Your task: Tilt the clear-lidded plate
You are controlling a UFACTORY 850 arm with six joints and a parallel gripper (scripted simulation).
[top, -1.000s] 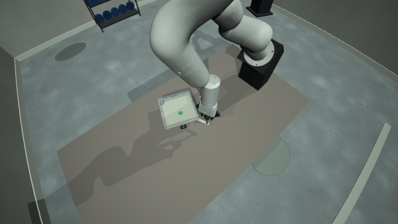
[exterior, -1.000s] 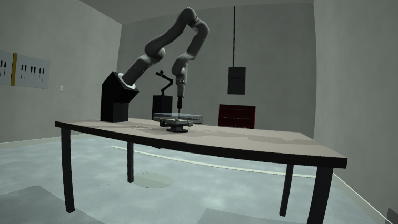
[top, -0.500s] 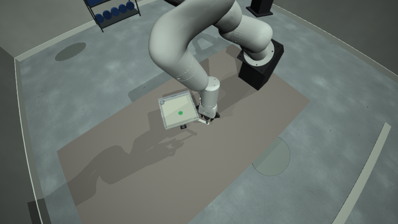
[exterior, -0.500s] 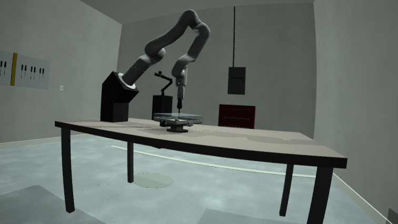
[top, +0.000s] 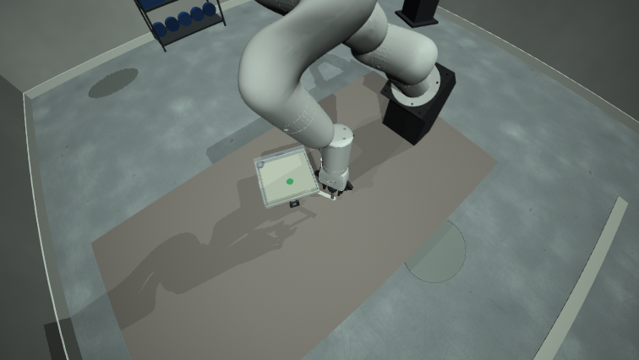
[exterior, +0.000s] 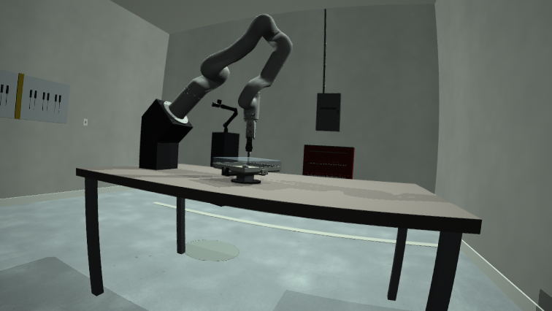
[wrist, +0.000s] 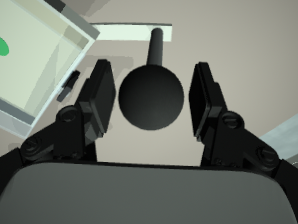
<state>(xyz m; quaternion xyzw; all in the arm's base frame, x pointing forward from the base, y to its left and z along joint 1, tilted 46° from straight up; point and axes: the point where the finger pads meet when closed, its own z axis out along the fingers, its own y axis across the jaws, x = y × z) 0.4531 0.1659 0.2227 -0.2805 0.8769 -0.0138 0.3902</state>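
The square clear-lidded plate [top: 279,174] [exterior: 247,160] [wrist: 33,70] sits on a dark pedestal [exterior: 245,179] in the middle of the table. The steel ball [top: 259,164] rests in the plate's far left corner, well away from the green printed spot [top: 289,181] [wrist: 3,47]. A pale handle bar [top: 328,195] [wrist: 129,31] sticks out from the plate's right corner and ends in a black knob [wrist: 150,99]. My gripper [top: 334,193] [exterior: 249,150] [wrist: 152,77] points straight down over the knob. Its fingers stand on either side of the knob with a small gap on each side.
The arm's black base block [top: 417,111] stands at the table's back right. A small black part [top: 293,204] shows under the plate's near edge. The brown table [top: 250,286] [exterior: 347,196] stretches out to the front and right. A rack of blue balls [top: 182,19] stands on the floor far behind.
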